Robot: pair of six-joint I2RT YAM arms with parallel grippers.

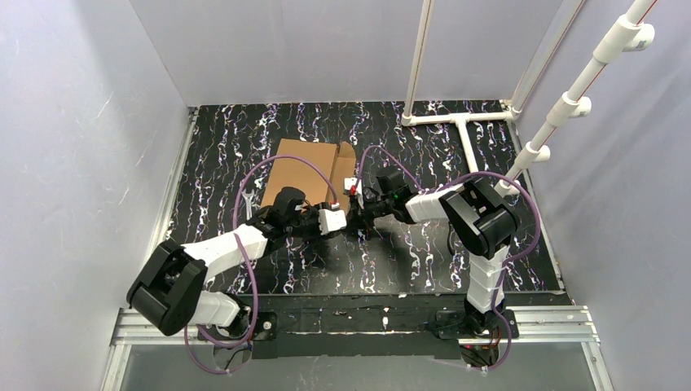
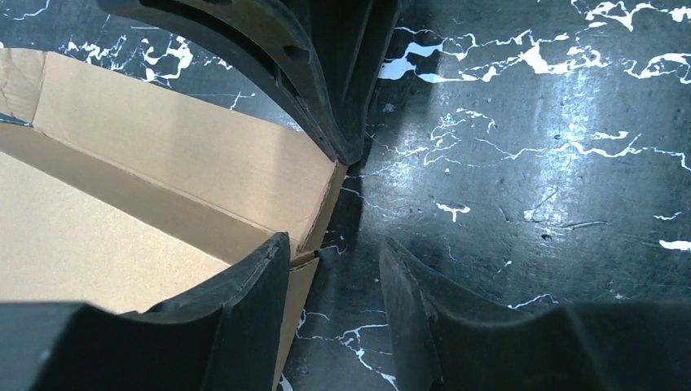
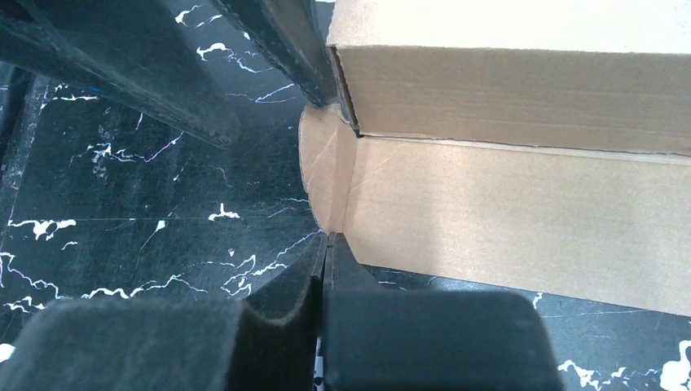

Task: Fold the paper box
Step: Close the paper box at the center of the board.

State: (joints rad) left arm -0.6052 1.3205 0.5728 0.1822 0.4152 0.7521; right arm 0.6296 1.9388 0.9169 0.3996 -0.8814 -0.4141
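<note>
Brown paper box (image 1: 303, 171) (corrugated), marbled table (image 1: 407, 261)

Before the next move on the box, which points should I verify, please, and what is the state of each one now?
1. Left gripper fingers apart, apparently one on each side of the paper box wall: ok.
2. Right gripper fingers shut: ok.
3. Right gripper truly pinching the rounded tab: cannot tell.
4. Box wall at this corner standing upright: ok.
5. Grippers not touching each other: ok, though close.
</note>
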